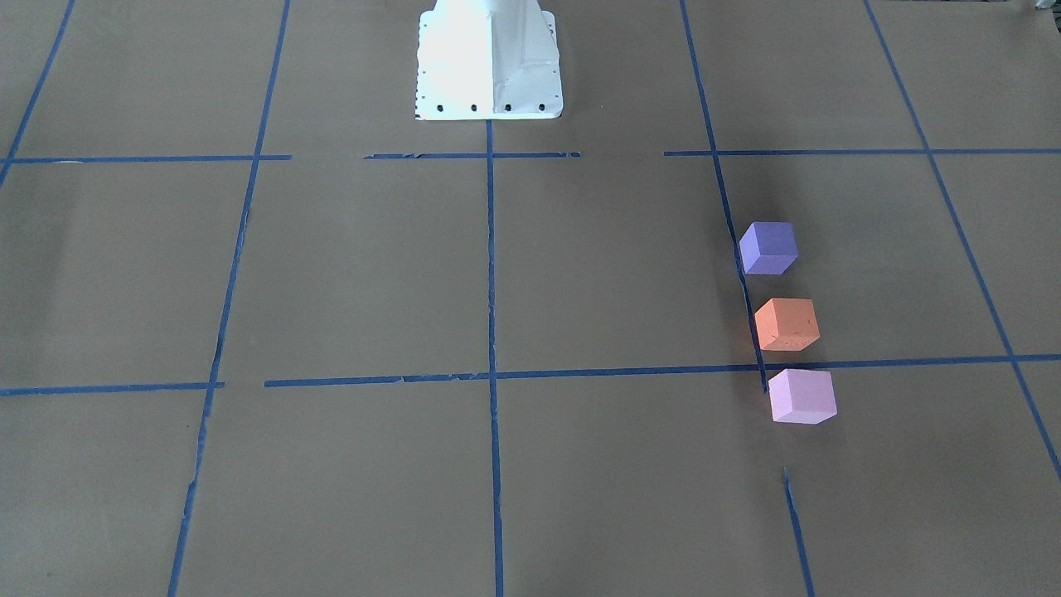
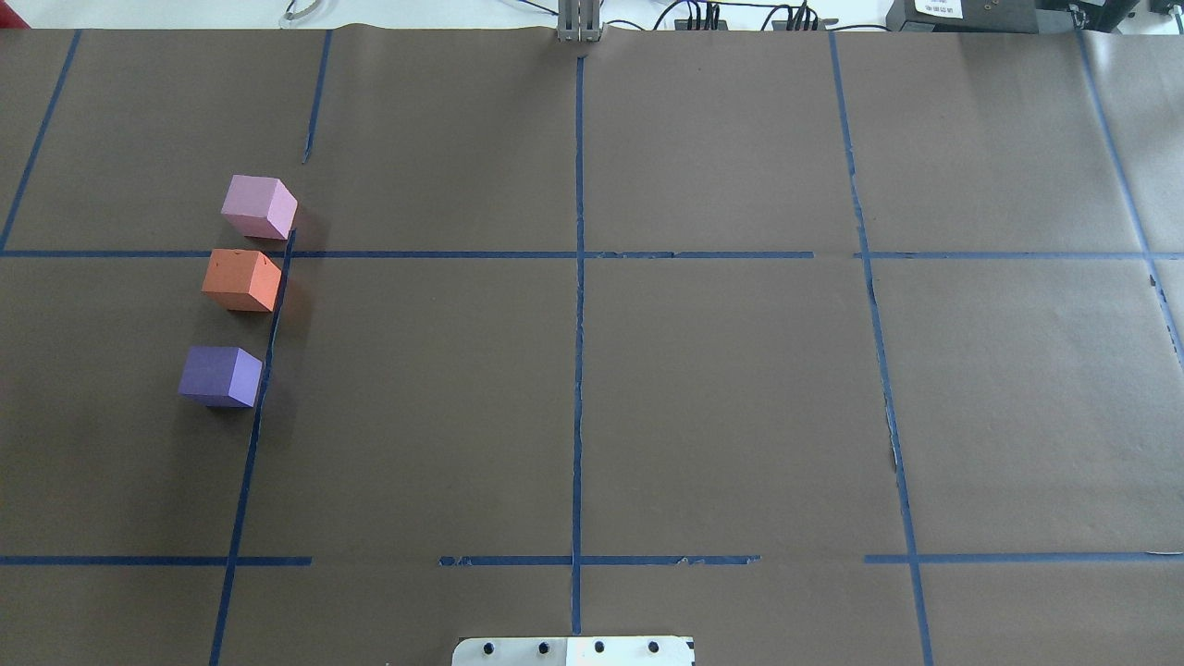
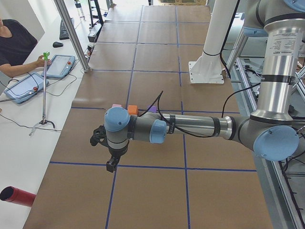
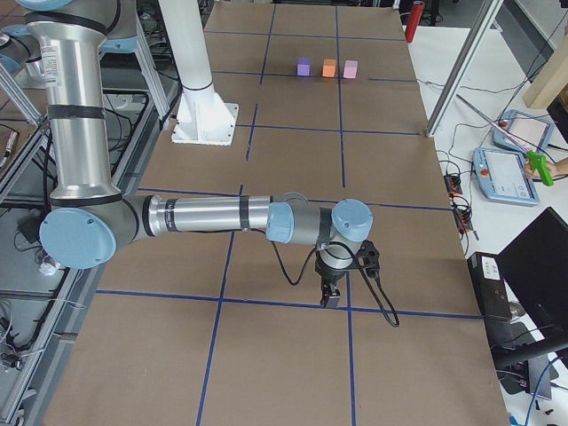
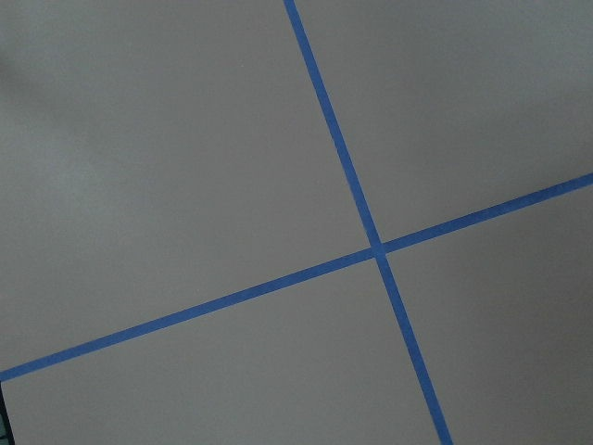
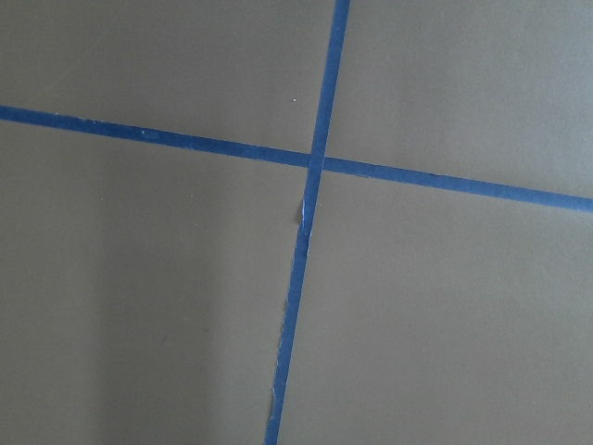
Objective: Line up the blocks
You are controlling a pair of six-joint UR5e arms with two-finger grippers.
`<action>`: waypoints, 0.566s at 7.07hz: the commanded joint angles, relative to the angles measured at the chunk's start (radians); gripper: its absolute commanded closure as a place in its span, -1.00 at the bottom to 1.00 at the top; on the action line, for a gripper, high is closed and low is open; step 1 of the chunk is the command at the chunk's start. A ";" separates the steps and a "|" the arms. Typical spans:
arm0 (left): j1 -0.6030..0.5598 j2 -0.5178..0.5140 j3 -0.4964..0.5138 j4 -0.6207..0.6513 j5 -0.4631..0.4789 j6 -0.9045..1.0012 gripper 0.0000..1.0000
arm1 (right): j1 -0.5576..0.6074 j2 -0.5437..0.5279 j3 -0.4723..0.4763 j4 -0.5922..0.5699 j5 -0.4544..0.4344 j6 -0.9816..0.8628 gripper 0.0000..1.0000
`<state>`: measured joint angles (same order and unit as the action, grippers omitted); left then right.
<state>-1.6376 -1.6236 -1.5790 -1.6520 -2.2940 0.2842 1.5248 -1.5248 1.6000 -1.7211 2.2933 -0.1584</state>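
Observation:
Three cubes stand in a row beside a blue tape line on the robot's left side of the table: the violet-purple block (image 1: 768,247) (image 2: 221,376) nearest the robot, the orange block (image 1: 787,323) (image 2: 242,279) in the middle, the pale pink block (image 1: 801,396) (image 2: 259,206) farthest. They stand apart, not touching. The left gripper (image 3: 110,164) hangs over the table end, well away from the blocks (image 3: 133,109). The right gripper (image 4: 330,297) hangs over the opposite end, far from the blocks (image 4: 329,67). I cannot tell whether either is open or shut. Both wrist views show only taped paper.
The white robot base (image 1: 489,62) (image 2: 573,650) stands at the table's middle edge. Blue tape lines (image 2: 578,324) grid the brown paper. An operator with tablets (image 3: 24,86), a metal post (image 3: 71,33) and a red cylinder (image 3: 16,196) are beside the table.

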 commanded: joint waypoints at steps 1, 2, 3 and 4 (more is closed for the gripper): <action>0.001 -0.002 -0.004 -0.003 -0.008 -0.011 -1.00 | 0.000 0.000 0.000 0.000 0.000 -0.001 -1.00; 0.001 -0.002 -0.010 -0.005 -0.010 -0.067 -1.00 | 0.000 0.000 0.000 0.000 0.000 -0.001 -1.00; 0.002 -0.007 -0.027 -0.005 -0.010 -0.159 -1.00 | 0.000 0.000 0.000 0.000 0.000 -0.001 -1.00; 0.002 -0.005 -0.047 -0.003 -0.010 -0.189 -1.00 | 0.000 0.000 0.000 0.000 0.000 0.000 -1.00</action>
<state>-1.6359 -1.6286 -1.6047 -1.6561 -2.3036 0.1544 1.5248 -1.5248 1.5999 -1.7211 2.2933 -0.1592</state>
